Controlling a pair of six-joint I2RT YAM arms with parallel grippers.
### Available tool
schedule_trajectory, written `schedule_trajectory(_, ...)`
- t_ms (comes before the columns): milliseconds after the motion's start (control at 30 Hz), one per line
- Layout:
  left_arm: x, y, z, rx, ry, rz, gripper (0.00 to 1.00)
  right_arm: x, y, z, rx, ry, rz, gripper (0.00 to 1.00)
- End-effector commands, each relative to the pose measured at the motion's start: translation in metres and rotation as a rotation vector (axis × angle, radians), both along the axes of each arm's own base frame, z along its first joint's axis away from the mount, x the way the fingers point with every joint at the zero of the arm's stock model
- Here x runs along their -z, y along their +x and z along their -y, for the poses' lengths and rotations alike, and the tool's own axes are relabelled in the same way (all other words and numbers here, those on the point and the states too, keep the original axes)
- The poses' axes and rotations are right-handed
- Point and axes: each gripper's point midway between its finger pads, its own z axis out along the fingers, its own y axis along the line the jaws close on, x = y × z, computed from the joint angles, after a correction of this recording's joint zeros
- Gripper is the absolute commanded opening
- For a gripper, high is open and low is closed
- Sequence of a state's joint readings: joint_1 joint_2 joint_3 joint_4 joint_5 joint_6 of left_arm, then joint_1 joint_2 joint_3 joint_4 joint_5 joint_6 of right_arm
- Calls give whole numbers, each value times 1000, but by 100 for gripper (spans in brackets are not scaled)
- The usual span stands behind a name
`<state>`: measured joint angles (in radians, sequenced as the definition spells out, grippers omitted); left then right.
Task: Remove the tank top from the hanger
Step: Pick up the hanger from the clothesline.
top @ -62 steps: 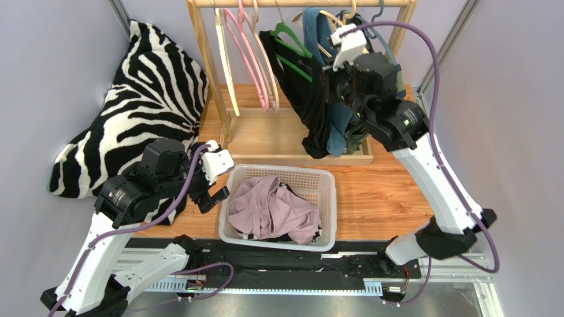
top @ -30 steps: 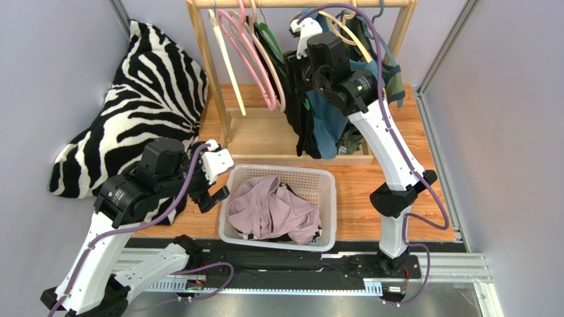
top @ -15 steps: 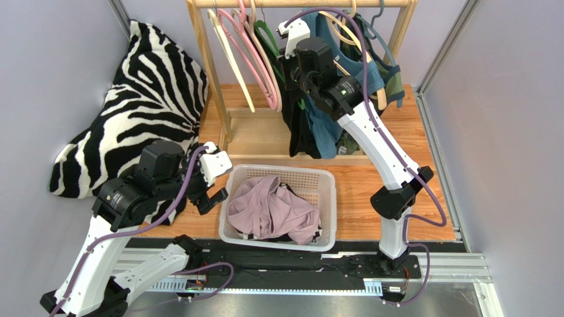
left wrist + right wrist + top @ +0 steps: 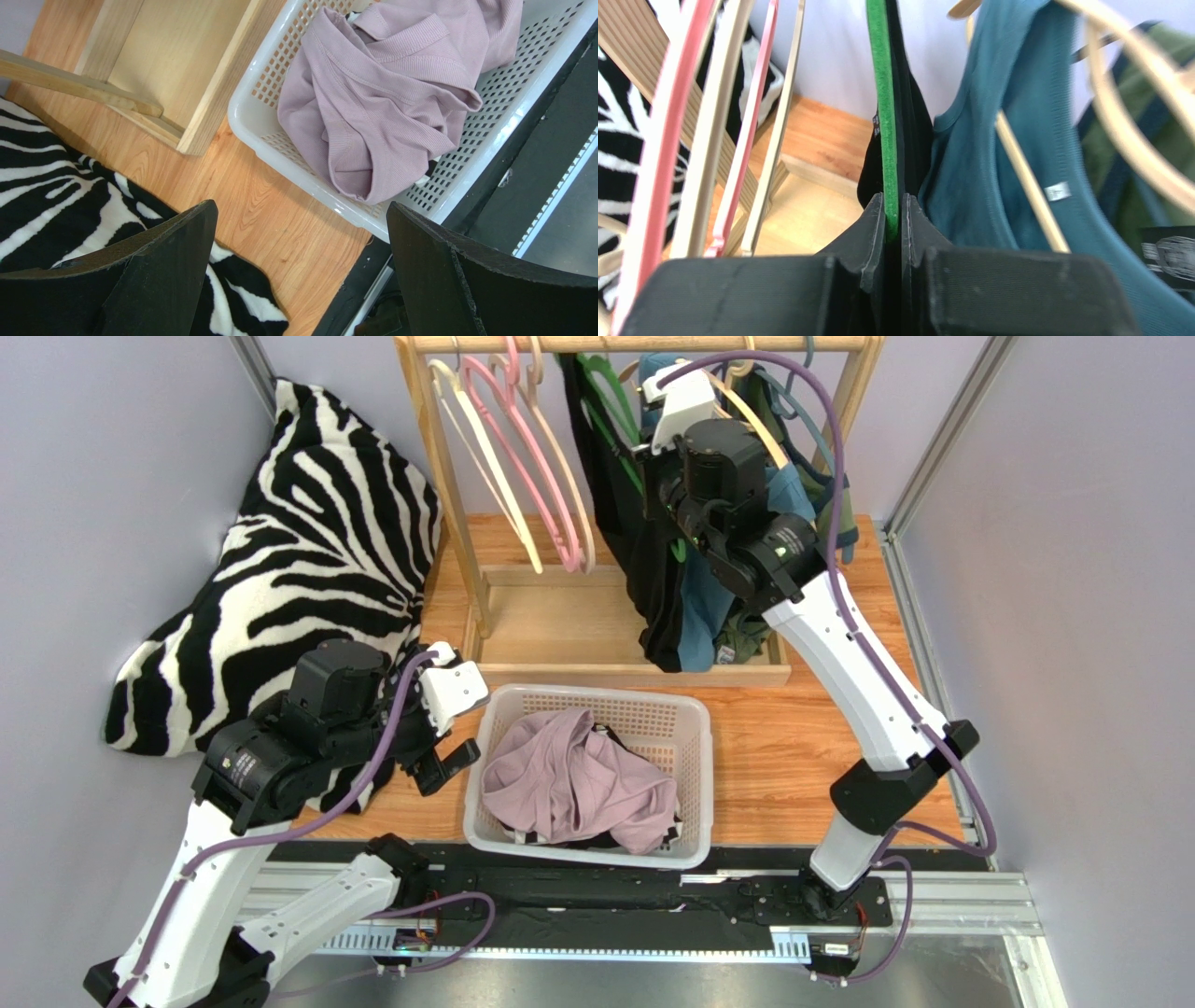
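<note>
1. A zebra-print cushion (image 4: 309,532) lies at the far left. Beside it the left gripper (image 4: 300,207) hangs with its jaws spread wide, holding nothing.
2. Just right of that gripper sits the white basket (image 4: 603,697), with a pink garment (image 4: 575,784) heaped inside.
3. Behind the basket stands the wooden rack (image 4: 442,490), with empty hangers (image 4: 664,154) bunched at its left end.
4. The black tank top (image 4: 648,560) hangs on the green hanger (image 4: 881,84) near the middle of the rail, between the empty hangers and a teal top (image 4: 976,182).
5. The right gripper (image 4: 893,210) is clamped on the green hanger's thin edge, with the black fabric just behind it. Whether any cloth is pinched too is unclear.
6. The top looks light, limp and stretchy, so it should slide off easily but will sag and may snag on a hanger arm. The hanger is stiff and makes a sound anchor. The best hold on the cloth is probably a shoulder strap or the neckline beside it, lifting it over the hanger's end.
</note>
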<state>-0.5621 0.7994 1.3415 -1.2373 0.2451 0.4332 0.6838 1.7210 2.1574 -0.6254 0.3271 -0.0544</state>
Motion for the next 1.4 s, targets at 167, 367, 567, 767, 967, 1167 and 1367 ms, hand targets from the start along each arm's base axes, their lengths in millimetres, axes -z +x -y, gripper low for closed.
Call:
schedule_trajectory(167, -6, 4, -1, -11, -6, 33, 99, -95, -23, 43, 51, 168, 232, 0)
schedule_trajectory(367, -8, 5, -4, -19, 2, 47, 99, -71, -42, 48, 12, 137, 172, 0)
schedule_trajectory(567, -20, 6, 0, -7, -26, 66, 99, -55, -91, 66, -76, 116, 108, 0)
schedule_trajectory(767, -28, 8, 4, 1, -43, 75, 99, -86, -170, 87, -252, 159, 151, 0)
schedule_trajectory(967, -26, 8, 5, 0, -44, 70, 99, -128, -255, 107, -455, 252, 283, 0)
schedule_trajectory(1167, -26, 5, 5, 6, -49, 59, 99, -180, -316, 132, -557, 354, 462, 0)
schedule_trajectory(1367, -25, 3, 6, 12, -48, 50, 99, -219, -370, 153, -654, 418, 600, 0)
